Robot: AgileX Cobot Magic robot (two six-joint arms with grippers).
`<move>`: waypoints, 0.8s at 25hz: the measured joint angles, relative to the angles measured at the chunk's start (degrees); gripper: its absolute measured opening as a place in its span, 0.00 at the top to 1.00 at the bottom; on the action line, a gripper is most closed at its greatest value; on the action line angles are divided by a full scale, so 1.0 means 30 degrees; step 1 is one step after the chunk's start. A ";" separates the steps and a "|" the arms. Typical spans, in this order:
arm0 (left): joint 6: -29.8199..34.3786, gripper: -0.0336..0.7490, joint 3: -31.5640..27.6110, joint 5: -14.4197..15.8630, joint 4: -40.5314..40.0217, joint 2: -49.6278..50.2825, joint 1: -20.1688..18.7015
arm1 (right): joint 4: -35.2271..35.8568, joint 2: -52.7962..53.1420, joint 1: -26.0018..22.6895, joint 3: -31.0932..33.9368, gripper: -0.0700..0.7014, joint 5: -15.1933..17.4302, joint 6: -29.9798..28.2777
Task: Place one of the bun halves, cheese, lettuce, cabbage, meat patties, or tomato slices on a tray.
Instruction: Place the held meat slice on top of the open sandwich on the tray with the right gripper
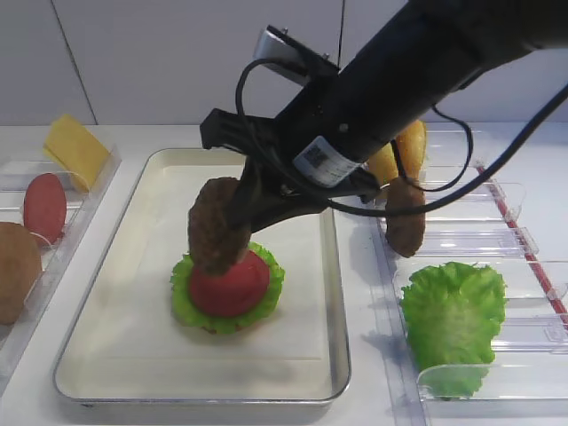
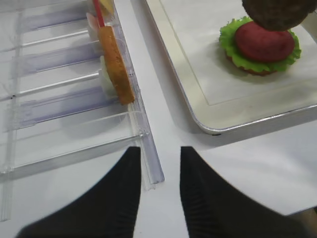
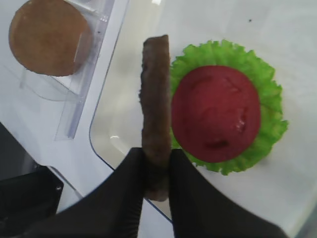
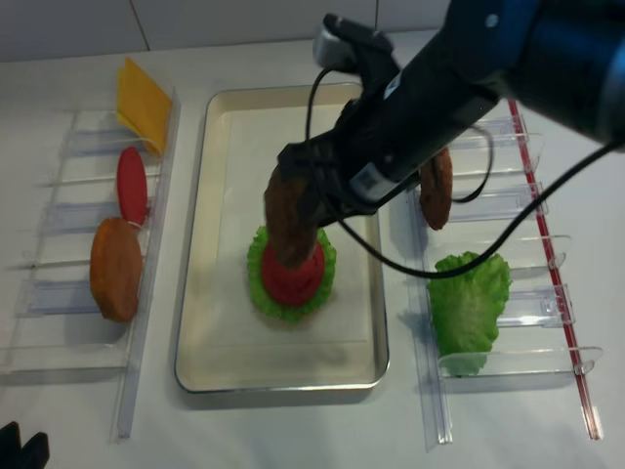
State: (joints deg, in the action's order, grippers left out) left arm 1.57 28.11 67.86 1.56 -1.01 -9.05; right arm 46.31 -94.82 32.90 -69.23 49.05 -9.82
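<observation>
The right gripper (image 3: 157, 163) is clamping a meat patty (image 3: 156, 129) edge-on, hanging at centre frame over the tomato slice (image 3: 216, 113) and lettuce (image 3: 270, 94) on the tray (image 1: 133, 373). The arm is hiding part of that stack in the high views. The left gripper (image 2: 159, 171) is standing spread and empty at the bottom of its own view.

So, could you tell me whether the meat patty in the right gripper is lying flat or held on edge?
On edge: the meat patty hangs vertically from the right gripper, beside the tomato slice.

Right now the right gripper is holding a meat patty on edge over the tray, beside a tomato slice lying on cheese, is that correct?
Not quite: in the right wrist view the tomato slice lies on lettuce, not cheese. The right gripper does hold the meat patty on edge over the tray.
</observation>
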 joint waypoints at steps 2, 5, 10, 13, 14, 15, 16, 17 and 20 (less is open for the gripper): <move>0.0000 0.69 0.0000 0.0000 0.0000 0.0000 0.0000 | 0.1293 -0.0507 0.0000 0.0000 0.73 0.0207 -0.1137; 0.0000 0.69 0.0000 0.0000 0.0000 0.0000 0.0000 | 0.2326 -0.1079 0.0014 0.0000 0.73 0.0421 -0.2000; 0.0000 0.69 0.0000 0.0000 0.0000 0.0000 0.0000 | 0.2473 -0.1642 0.0014 0.0000 0.73 0.0495 -0.2350; 0.0000 0.69 0.0000 0.0000 0.0000 0.0000 0.0000 | 0.2473 -0.1996 0.0014 0.0000 0.73 0.0495 -0.2350; 0.0000 0.69 0.0000 0.0000 0.0000 0.0000 0.0000 | 0.2473 -0.2139 0.0014 0.0000 0.73 0.0495 -0.2350; 0.0000 0.69 0.0000 0.0000 0.0000 0.0000 0.0000 | 0.2473 -0.2214 0.0014 0.0000 0.73 0.0495 -0.2356; 0.0000 0.69 0.0000 0.0000 0.0000 0.0000 0.0000 | 0.2473 -0.2304 0.0014 0.0000 0.73 0.0495 -0.2389; 0.0000 0.69 0.0000 0.0000 0.0000 0.0000 0.0000 | 0.2473 -0.2330 -0.0022 0.0000 0.73 0.0457 -0.2389; 0.0000 0.69 0.0000 0.0000 0.0000 0.0000 0.0000 | 0.2438 -0.2346 -0.0309 0.0000 0.73 0.0457 -0.2389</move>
State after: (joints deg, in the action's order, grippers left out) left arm 1.57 28.11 67.86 1.56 -1.01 -9.05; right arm 53.62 -101.86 31.97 -69.23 50.42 -16.98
